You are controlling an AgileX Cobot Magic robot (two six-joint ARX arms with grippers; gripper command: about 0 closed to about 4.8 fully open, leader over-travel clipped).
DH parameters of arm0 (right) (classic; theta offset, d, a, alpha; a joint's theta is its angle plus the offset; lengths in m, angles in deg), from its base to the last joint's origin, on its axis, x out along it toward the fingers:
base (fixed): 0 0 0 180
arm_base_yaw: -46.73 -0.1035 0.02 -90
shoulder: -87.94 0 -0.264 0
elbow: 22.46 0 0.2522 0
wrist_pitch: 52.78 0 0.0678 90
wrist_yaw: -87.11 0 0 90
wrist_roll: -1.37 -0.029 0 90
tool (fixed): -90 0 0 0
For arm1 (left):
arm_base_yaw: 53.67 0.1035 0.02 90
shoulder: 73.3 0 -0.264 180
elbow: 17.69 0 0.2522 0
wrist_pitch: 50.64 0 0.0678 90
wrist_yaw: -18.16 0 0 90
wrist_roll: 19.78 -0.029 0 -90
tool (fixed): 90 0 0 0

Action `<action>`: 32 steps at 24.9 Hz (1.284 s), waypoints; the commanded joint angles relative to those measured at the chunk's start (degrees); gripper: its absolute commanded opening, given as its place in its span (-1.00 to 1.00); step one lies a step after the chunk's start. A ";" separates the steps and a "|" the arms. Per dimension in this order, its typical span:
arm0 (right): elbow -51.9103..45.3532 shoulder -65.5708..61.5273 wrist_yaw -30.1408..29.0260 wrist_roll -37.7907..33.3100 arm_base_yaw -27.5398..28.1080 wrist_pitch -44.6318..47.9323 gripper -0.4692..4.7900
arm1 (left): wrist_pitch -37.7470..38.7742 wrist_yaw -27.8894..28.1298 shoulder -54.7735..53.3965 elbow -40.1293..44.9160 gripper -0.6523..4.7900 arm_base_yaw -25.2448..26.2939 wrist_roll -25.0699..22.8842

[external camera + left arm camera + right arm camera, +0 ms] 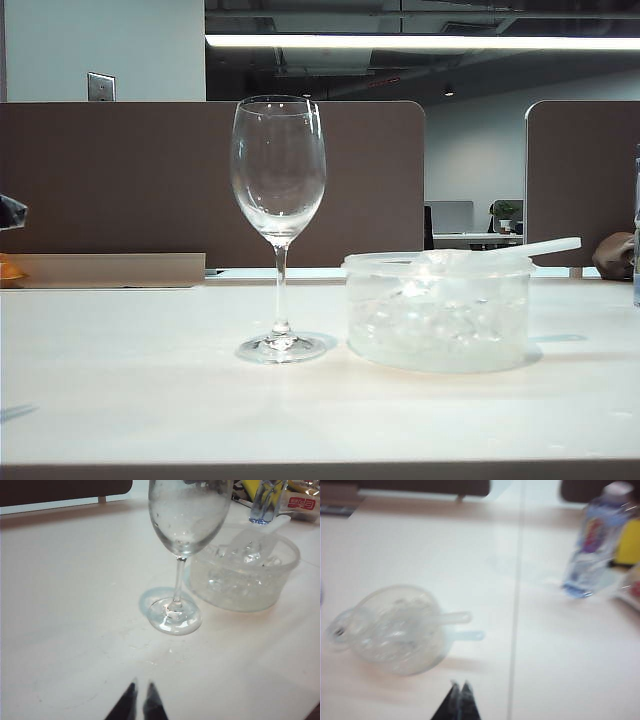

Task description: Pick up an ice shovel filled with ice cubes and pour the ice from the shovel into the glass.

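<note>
Nearest, left gripper (140, 692): dark fingertips almost together with a thin gap, gripping nothing, low over the bare table (65, 630), short of the glass foot and well apart from it.
Right gripper (460, 687): fingertips pressed together, empty, high above the table, well away from the tub, which lies ahead and off to one side.
Glass (278, 180): upright and empty, just beside the tub (437, 325); its foot is near the tub wall, and contact cannot be told.
Ice cubes (430, 320): piled inside the tub.
Ice shovel (530, 250): blade down in the tub among the ice, untouched by either gripper.
Shovel axis: long handle lies across the tub rim, sticks out past it on the side away from the glass, and tilts slightly upward.
Bottle (592, 545): beyond the tub, well apart, blurred.
</note>
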 commanded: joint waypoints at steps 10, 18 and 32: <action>-2.60 -25.03 -17.03 -6.38 -0.04 7.48 -0.82 | 0.11 -0.26 -0.04 0.02 -0.66 0.11 0.15; -16.28 -25.92 -19.23 -24.98 2.25 33.22 -0.82 | 0.11 -0.26 -0.04 0.02 -0.65 0.11 0.15; -42.71 -29.62 -16.76 -59.91 4.37 83.76 -0.35 | 0.11 -0.26 -0.04 0.02 -0.66 0.11 0.15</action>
